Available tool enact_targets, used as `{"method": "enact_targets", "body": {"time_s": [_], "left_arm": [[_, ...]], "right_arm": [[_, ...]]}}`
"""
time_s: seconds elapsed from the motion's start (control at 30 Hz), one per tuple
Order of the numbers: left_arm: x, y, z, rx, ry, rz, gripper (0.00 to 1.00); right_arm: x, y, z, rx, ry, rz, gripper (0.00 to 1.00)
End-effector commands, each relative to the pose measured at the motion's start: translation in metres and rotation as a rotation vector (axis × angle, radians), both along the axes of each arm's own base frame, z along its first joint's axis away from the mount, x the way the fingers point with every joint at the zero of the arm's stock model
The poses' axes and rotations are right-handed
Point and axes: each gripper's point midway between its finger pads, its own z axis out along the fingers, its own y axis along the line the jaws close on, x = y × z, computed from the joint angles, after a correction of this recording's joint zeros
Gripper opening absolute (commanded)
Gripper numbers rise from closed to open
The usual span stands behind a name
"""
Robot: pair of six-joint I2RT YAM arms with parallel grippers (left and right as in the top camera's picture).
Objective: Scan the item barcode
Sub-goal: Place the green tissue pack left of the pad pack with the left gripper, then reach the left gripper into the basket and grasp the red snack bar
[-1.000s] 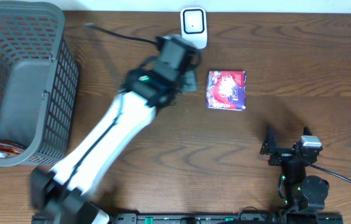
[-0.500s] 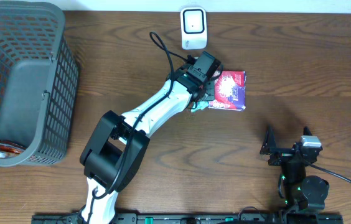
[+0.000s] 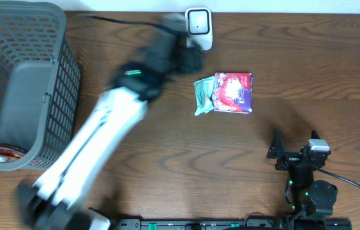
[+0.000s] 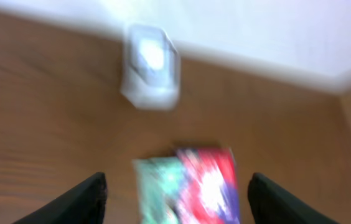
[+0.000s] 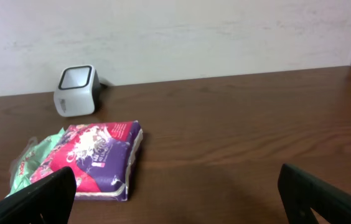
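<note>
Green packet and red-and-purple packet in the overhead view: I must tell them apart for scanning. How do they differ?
The green packet is pale green, while the red-and-purple packet is red with purple edges. The green packet is narrower and crumpled; the red-and-purple packet is wider, flat and squarish. Both rest side by side on the table near the scanner.

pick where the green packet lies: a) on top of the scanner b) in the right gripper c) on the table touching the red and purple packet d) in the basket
c, the green packet lies on the table against the red and purple packet
</note>
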Motion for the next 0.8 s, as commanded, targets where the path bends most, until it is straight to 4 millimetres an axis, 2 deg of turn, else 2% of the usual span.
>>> {"method": "enact_targets", "body": {"time_s": [0.0, 0.07, 0.1, 0.17, 0.23, 0.33, 0.43, 0.53, 0.63, 0.77], "left_arm": [[-0.006, 0.133, 0.056, 0.138, -0.134, 0.401, 0.74], [-0.028, 0.213, 0.066, 0.203, -0.120, 0.622, 0.75], [-0.040, 0.244, 0.064, 0.226, -0.090, 0.701, 0.75], [-0.064, 0.294, 0.051, 0.261, 0.000, 0.827, 0.75], [-0.090, 0.338, 0.030, 0.276, 0.120, 0.956, 0.75], [-0.125, 0.384, -0.006, 0.289, 0.304, 1.099, 0.75], [-0.153, 0.411, -0.041, 0.206, 0.459, 1.278, 0.75], [-0.167, 0.426, -0.074, 0.194, 0.599, 1.339, 0.75], [-0.171, 0.431, -0.107, 0.192, 0.712, 1.358, 0.75], [-0.175, 0.430, -0.148, 0.209, 0.849, 1.341, 0.75]], "right_arm": [[0.000, -0.002, -0.001, -0.010, 0.001, -0.010, 0.99], [0.000, -0.002, -0.001, -0.010, 0.001, -0.010, 0.99], [0.000, -0.002, -0.001, -0.010, 0.001, -0.010, 0.99], [0.000, -0.002, -0.001, -0.010, 0.001, -0.010, 0.99], [0.000, -0.002, 0.000, -0.010, 0.001, -0.010, 0.99], [0.000, -0.002, 0.000, -0.010, 0.001, -0.010, 0.99], [0.000, -0.002, -0.001, -0.010, 0.001, -0.010, 0.99], [0.000, -0.002, -0.001, -0.010, 0.001, -0.010, 0.99], [0.000, -0.002, -0.001, -0.010, 0.001, -0.010, 0.99], [0.000, -0.002, 0.000, -0.010, 0.001, -0.010, 0.99]]}}
